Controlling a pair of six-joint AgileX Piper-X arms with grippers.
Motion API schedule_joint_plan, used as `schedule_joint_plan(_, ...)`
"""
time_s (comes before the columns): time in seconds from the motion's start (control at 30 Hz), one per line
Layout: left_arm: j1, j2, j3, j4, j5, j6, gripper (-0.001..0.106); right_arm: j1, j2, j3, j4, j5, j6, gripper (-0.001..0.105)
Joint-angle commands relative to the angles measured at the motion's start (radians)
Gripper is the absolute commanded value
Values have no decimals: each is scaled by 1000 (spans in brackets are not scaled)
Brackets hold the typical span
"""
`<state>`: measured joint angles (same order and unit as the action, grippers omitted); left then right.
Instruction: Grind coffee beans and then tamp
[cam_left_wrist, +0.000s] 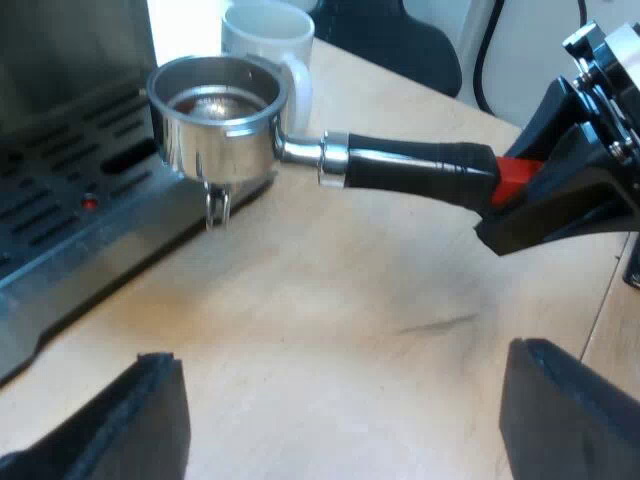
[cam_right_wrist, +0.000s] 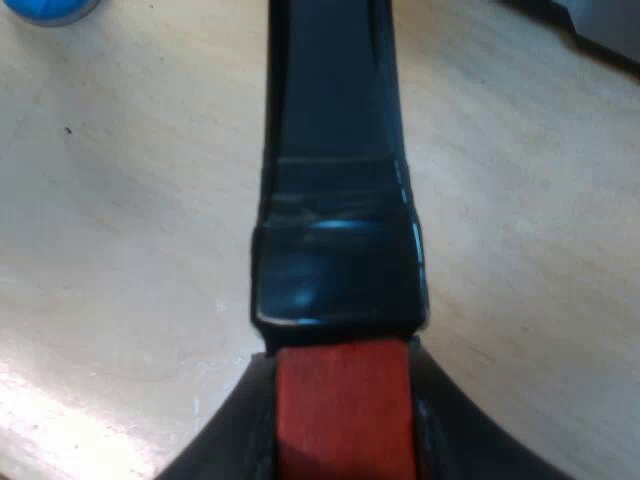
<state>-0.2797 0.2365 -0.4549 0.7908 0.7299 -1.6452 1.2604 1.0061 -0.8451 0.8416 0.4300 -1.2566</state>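
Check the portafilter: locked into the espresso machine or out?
Out. The right gripper holds the portafilter by its red handle end, basket free at the espresso machine's drip tray.

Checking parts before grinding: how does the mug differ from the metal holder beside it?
The mug is white; the metal holder is shiny steel with a dark handle ending in red. The mug stands upright, untouched; the metal holder is held level, the right hand gripping its red end, its cup by the machine's tray. Both open upward and have a side handle.
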Motion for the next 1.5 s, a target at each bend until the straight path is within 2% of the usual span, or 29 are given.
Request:
schedule_joint_plan(0.03, -5, -6, -8, 12, -5, 7, 66, 3, -18, 25, -94, 8, -41, 0)
schedule_joint_plan(0.37, -5, -6, -8, 12, -156, 38, 66, 3, -18, 151, -287, -15, -77, 0)
schedule_joint_plan(0.53, -5, -6, 23, 12, -220, 42, 66, 3, -18, 205, -337, -31, -95, 0)
schedule_joint_plan(0.87, -5, -6, 115, -42, -226, 46, 66, 1, -18, 274, -440, -31, -95, 0)
schedule_joint_plan(1.1, -5, -4, 157, -113, -286, 46, 66, 1, -14, 337, -552, -31, -95, 0)
schedule_joint_plan(1.5, -5, 40, 167, -121, -286, 46, 66, 1, 134, 337, -644, -31, -95, 0)
